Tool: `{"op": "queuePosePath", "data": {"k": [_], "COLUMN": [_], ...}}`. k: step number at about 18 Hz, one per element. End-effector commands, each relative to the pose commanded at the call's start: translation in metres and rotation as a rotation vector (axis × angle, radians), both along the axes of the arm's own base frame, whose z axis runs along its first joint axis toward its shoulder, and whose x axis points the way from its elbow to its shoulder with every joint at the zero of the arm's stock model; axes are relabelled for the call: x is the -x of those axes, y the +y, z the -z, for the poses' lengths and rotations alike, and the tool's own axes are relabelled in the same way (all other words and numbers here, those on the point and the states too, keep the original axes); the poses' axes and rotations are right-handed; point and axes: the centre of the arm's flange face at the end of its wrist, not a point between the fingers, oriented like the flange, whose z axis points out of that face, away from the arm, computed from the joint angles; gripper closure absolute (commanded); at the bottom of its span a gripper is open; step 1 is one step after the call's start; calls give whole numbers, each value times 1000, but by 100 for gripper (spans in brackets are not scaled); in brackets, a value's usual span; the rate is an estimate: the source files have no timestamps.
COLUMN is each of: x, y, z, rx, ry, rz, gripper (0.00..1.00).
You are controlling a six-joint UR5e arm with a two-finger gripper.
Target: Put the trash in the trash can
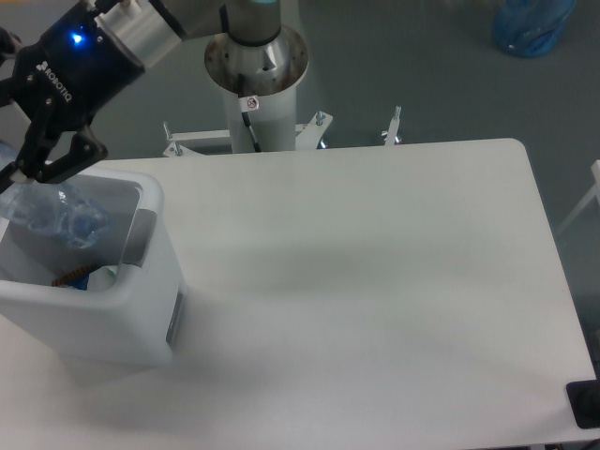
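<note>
The clear plastic bottle [52, 214] hangs over the open mouth of the trash can [103, 323] at the far left of the table [375, 281], its body tilted and slightly blurred, so that it reads as a pale bluish, crinkled, see-through shape with bright glints along its ribs; no label can be made out on it from this angle. It is in the air above the bin, partly below the rim line as the camera sees it, and its left end runs to the picture's edge. The gripper [23, 159], black with a lit blue dot on its wrist (the maker's name is printed in white along the housing), reaches in from the upper left; only one dark finger [56, 155] shows clearly, angled down toward the bottle, and the other is cut off by the frame, so I cannot tell whether the claw is clasping the bottle or has let go. The trash can is a boxy white bin with rounded corners and a grey panel on its right side. Deep inside it, near the bottom, lie a small brownish scrap and something pale with a blue touch [98, 276], too small to name.
</note>
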Motion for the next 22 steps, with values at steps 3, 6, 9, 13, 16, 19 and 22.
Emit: {"op": "queuePosePath", "data": {"k": [3, 6, 9, 13, 16, 19, 22], "x": [0, 3, 24, 103, 166, 218, 270], "y": [0, 4, 5, 5, 4, -11, -34], "z": [2, 5, 7, 32, 72, 102, 134], "rx": [5, 11, 8, 27, 58, 57, 64], "ry": [-4, -2, 4, -12, -32, -7, 4], "rz": [0, -3, -28, -123, -182, -221, -268], "gripper": [4, 3, 2, 1, 0, 0, 0]}}
